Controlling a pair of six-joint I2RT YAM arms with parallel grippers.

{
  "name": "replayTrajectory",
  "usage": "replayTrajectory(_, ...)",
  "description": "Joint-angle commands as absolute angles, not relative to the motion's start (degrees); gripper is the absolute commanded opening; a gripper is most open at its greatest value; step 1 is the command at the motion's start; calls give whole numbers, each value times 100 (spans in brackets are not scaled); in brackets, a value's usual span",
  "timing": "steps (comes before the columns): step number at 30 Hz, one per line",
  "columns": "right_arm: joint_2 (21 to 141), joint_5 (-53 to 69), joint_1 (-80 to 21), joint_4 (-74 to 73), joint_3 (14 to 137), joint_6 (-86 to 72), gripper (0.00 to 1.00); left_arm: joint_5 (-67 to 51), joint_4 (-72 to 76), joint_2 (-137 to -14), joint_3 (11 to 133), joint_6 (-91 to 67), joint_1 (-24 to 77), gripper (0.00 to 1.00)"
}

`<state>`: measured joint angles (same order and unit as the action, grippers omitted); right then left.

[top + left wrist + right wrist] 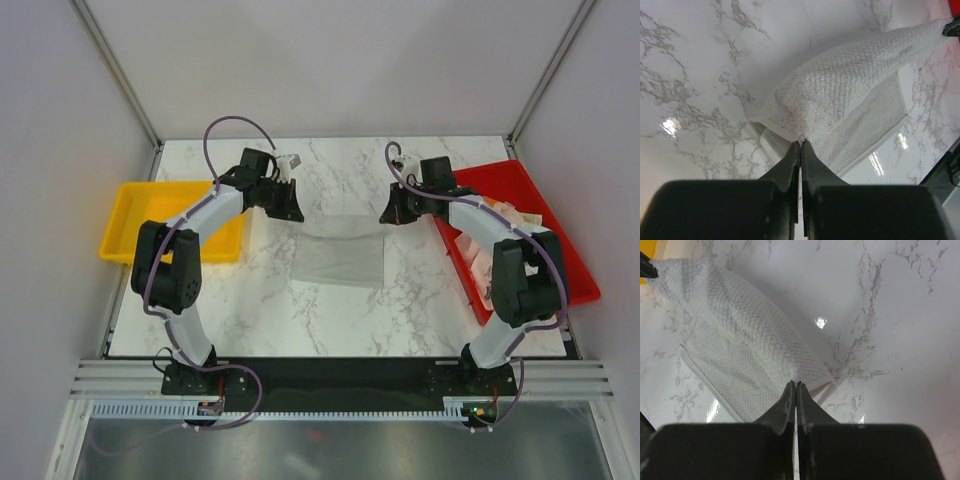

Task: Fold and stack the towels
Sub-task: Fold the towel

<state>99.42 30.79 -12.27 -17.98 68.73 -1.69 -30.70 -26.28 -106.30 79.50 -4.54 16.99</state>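
Grey-white waffle towel (342, 258) at mid-worktop (250, 310): far edge raised, stretched left-to-right between left gripper (293, 213) and right gripper (388, 216), each pinched tight on one far corner; near half lies flat, equally reachable

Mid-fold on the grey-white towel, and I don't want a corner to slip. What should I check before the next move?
1. Grip of the left tool on the towel: ok, shut on its edge.
2. Grip of the right tool on the towel: ok, shut on its edge.
3. Towel spans between both tools untwisted: ok.
4. Towel's lower part lies flat on the table: ok.
5. Held ends equally high: ok.
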Motion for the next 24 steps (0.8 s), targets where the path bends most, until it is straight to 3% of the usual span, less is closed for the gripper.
replayTrajectory(1,9440,2839,-1283,-1529,6488,-448,0,-2883,-2303,-10108,7542,-747,1775,2)
replayTrajectory(24,7656,2330,-2011,-1011,4369,-1582,0,-2180,-2189,-9141,6030,-1327,2206,2)
